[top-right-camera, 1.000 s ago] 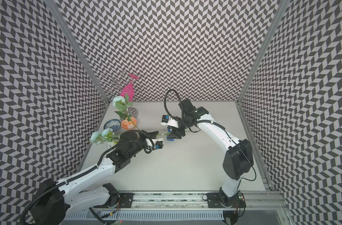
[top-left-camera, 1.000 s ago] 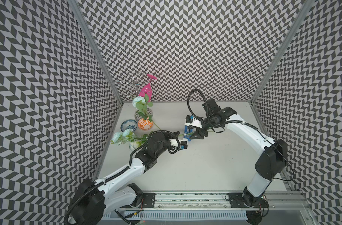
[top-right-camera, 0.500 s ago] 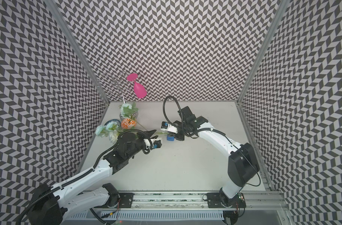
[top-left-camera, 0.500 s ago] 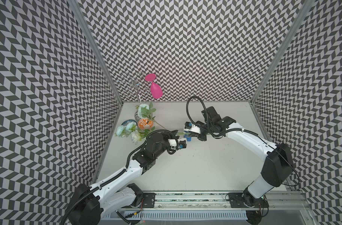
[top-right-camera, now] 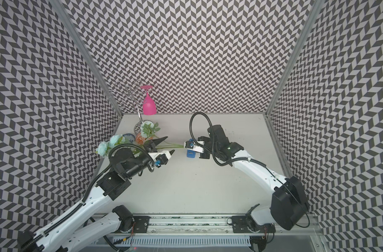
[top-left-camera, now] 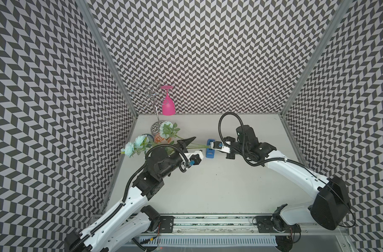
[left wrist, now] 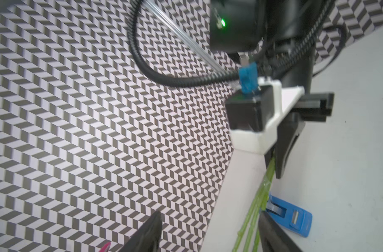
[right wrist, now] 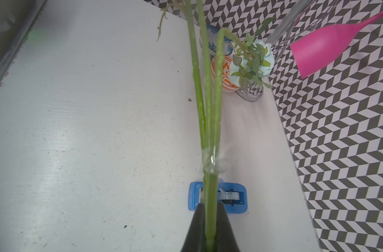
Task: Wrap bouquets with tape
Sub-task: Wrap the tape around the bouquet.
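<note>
Fingers [right wrist: 226,229] pinch the bouquet [right wrist: 210,135]; right wrist view alone shows clear wrap.

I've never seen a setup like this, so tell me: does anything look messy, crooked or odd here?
One small thing: the clear tape around the flower stems is crumpled, with a loose wrinkled flap sticking out sideways instead of lying flat. The blue tape dispenser lies flat on the table beneath them. Nothing looks spilled or broken.

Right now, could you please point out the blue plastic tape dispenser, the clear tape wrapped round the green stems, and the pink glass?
blue plastic tape dispenser [right wrist: 236,207], right wrist view, body.
clear tape band [right wrist: 210,162], right wrist view, wrap on stems.
pink glass [top-left-camera: 168,107], top view, bowl.
</note>
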Controlling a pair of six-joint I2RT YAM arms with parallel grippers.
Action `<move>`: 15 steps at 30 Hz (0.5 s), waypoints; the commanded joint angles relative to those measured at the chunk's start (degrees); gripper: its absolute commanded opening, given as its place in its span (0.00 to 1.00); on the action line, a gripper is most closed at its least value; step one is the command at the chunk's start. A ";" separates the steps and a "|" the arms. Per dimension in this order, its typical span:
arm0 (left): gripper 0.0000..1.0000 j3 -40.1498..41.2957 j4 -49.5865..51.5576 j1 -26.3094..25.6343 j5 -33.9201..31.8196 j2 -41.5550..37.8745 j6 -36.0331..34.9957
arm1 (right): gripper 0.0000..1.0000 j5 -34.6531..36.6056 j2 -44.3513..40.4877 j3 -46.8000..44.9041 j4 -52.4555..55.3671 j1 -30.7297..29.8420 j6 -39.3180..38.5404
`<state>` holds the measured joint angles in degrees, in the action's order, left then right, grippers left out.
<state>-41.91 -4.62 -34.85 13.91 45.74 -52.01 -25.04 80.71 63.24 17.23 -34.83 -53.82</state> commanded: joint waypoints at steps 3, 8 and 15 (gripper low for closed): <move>0.71 -4.58 1.24 3.21 7.75 -1.52 7.21 | 0.00 8.50 -1.90 -2.72 -10.24 -2.47 -2.24; 0.73 -10.27 3.51 6.01 10.86 0.14 10.75 | 0.00 16.37 -6.48 -10.54 -23.75 -6.04 -8.39; 0.76 -18.55 20.23 6.20 17.06 5.17 1.27 | 0.00 24.74 -12.93 -21.23 -42.33 -10.18 -16.99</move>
<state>-58.15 5.34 -28.84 26.11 49.54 -46.17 -5.13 70.46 42.72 -9.23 -44.05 -66.41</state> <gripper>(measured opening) 0.759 0.077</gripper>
